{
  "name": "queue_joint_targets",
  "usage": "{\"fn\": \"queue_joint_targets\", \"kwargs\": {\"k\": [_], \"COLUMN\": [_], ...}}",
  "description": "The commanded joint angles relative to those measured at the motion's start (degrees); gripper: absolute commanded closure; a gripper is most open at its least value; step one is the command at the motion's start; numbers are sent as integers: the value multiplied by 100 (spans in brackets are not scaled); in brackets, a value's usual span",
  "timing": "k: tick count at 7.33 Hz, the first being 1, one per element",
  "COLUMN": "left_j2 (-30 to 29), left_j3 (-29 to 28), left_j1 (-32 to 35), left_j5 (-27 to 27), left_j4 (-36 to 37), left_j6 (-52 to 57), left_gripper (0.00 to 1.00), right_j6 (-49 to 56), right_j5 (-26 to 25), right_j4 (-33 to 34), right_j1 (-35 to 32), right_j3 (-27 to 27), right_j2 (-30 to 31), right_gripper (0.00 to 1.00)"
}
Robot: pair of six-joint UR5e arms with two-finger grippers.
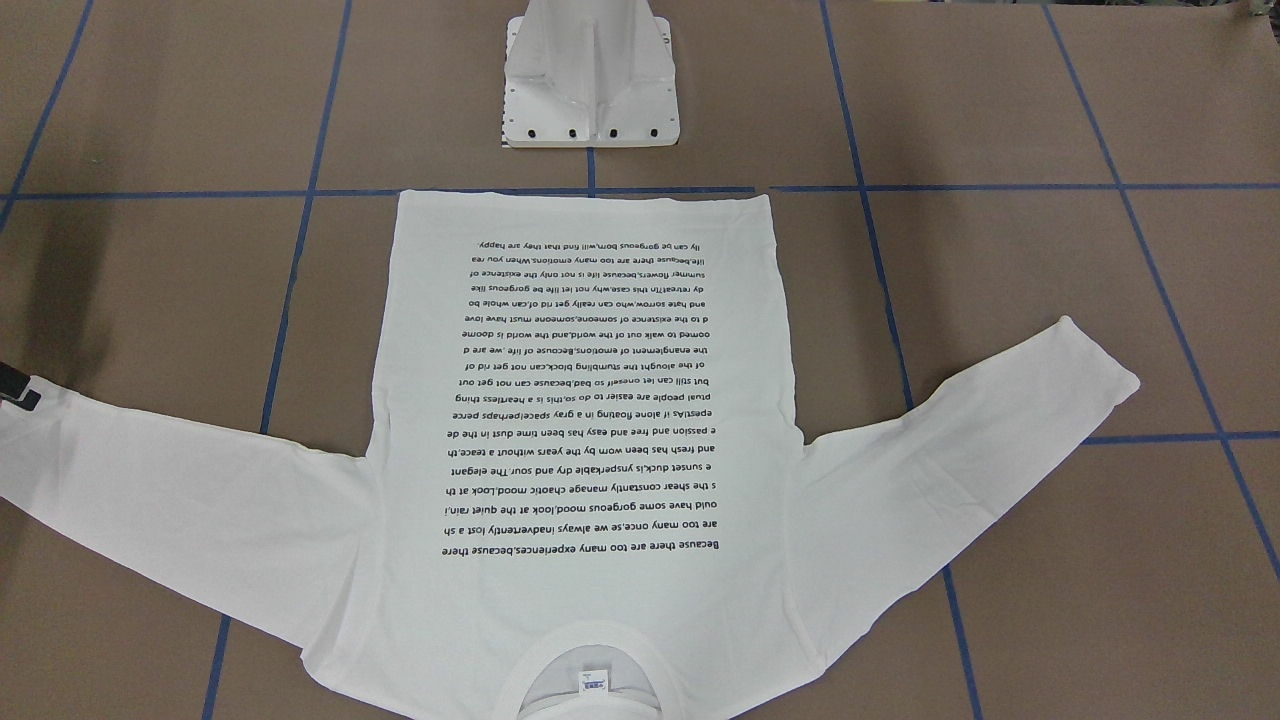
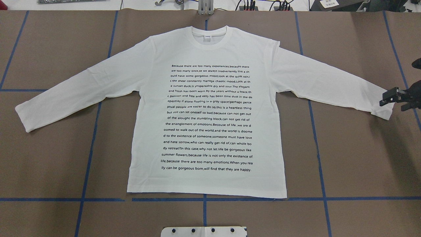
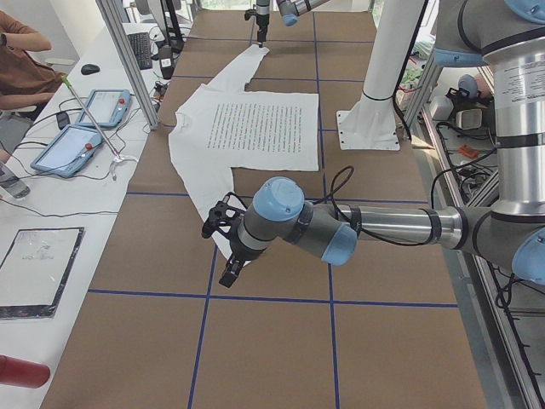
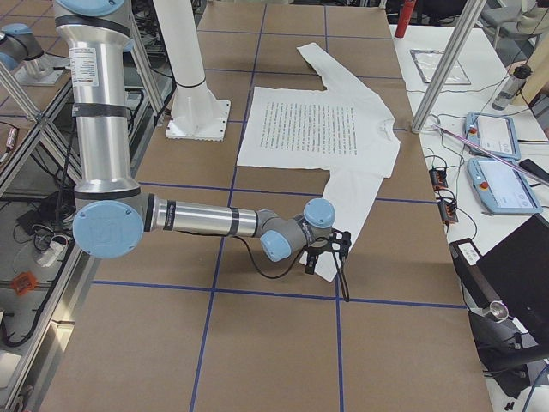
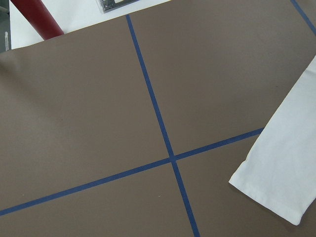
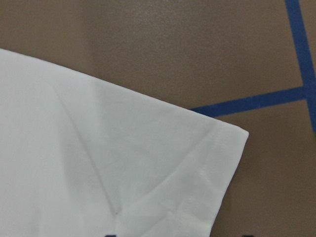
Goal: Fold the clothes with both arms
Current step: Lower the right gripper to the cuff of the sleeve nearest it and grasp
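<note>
The white long-sleeved T-shirt (image 2: 207, 108) lies flat on the brown table with its printed text facing up, both sleeves spread and the collar (image 2: 209, 34) on the far side from the robot. My right gripper (image 2: 385, 98) is low at the right sleeve's cuff (image 6: 217, 163). It is open, and its dark fingertips just show at the bottom edge of the right wrist view, on either side of the cloth. My left gripper (image 3: 220, 254) hovers near the left cuff (image 5: 276, 187). It shows only in the exterior left view, and it is open.
The white pedestal base (image 1: 590, 90) stands just behind the shirt's hem. Blue tape lines (image 2: 92, 138) grid the table. Tablets (image 3: 85, 128), cables and a person's arm (image 3: 21, 51) are along the operators' bench. A red cylinder (image 5: 34, 19) is past the left end.
</note>
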State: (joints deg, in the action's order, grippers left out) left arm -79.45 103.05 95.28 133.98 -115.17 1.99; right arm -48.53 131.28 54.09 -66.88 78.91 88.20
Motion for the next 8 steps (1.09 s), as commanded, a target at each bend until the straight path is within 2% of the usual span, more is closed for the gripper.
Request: {"fn": "queue_joint_targets", "kwargs": {"k": [1,4,5,6,7,8], "left_j2": [0,8,8,8,8,8], "left_j3": [31,75,101,128,189,207], "left_j1": [8,8,8,8,8,8], "left_j5": [-3,-3,-3,5,-3,5], "left_j4": [-5,4,4,4,12,12], "left_j6": [3,-5,-5,-5,-5,-5], "left_gripper": [0,0,0,0,0,0], "right_j6": [-297,-333,-333,-333,-333,-342], "right_j5": [-6,-6,-6,-6,-6,3], "right_j4": [5,5,14,14,14,14], "right_j1": [96,96,96,96,96,96], "right_j3": [-42,-87,-87,-113,-157,-183], "right_j2": [4,48,57,57,66,66], "right_gripper": [13,21,26,38,40,53]}}
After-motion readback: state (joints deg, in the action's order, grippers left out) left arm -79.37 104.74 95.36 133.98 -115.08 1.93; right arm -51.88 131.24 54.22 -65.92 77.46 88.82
